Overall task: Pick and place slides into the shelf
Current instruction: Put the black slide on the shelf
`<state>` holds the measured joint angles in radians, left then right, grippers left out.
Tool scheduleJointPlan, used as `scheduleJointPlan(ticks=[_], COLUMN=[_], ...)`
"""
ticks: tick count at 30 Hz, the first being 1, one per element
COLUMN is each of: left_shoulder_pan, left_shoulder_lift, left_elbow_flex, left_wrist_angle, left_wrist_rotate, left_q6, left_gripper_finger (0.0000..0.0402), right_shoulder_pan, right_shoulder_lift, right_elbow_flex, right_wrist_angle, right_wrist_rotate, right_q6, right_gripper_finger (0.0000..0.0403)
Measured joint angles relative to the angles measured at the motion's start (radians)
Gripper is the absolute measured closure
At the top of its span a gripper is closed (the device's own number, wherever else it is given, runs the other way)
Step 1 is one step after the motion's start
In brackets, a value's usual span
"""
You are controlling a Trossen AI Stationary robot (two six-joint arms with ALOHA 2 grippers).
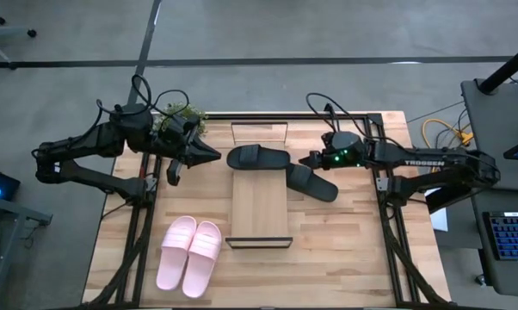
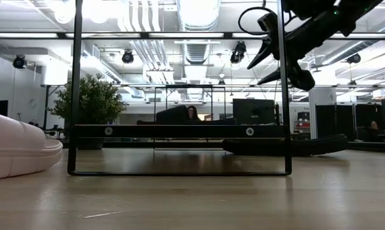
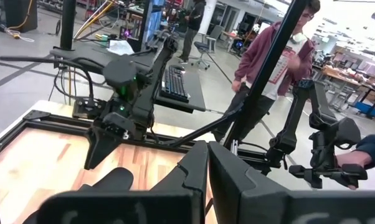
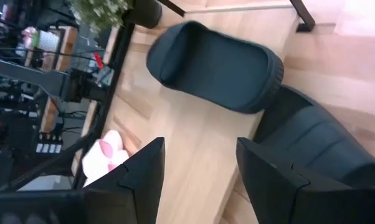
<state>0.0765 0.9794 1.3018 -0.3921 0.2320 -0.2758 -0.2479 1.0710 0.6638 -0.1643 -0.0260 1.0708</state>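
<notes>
One black slide (image 1: 259, 158) lies flat across the far end of the light-wood shelf (image 1: 259, 211). It also shows in the right wrist view (image 4: 215, 65). The second black slide (image 1: 312, 182) lies on the table at the shelf's right side, and shows in the right wrist view (image 4: 324, 149). The pink pair (image 1: 190, 254) lies side by side on the table, near left of the shelf. My right gripper (image 1: 309, 159) is open and empty, raised above the table (image 2: 269, 61) between the two black slides. My left gripper (image 1: 212, 155) is shut and empty, just left of the shelf slide.
A small potted plant (image 1: 183, 116) stands at the far left behind my left arm. The dark metal table frame (image 1: 388, 215) runs along both sides. The shelf's thin dark frame (image 2: 180, 131) stands across the low view. People (image 3: 281, 56) stand beyond the table.
</notes>
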Motion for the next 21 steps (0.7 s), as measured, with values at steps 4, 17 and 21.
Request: scheduleJointPlan(ticks=[4, 17, 21], left_shoulder_pan=[0.000, 0.000, -0.001], left_shoulder_lift=[0.000, 0.002, 0.002], left_elbow_flex=[0.000, 0.000, 0.000], left_wrist_angle=[0.000, 0.001, 0.001], left_wrist_rotate=[0.000, 0.000, 0.000], left_q6=[-0.001, -0.001, -0.001], left_gripper_finger=[0.0402, 0.0402, 0.0402], right_shoulder_pan=[0.030, 0.093, 0.114], right_shoulder_lift=[0.004, 0.005, 0.003], right_elbow_flex=[-0.017, -0.065, -0.091], right_wrist_angle=[0.000, 0.017, 0.022], right_wrist_rotate=[0.017, 0.065, 0.080], right_q6=[0.022, 0.074, 0.103], right_gripper_finger=[0.0213, 0.0213, 0.0213])
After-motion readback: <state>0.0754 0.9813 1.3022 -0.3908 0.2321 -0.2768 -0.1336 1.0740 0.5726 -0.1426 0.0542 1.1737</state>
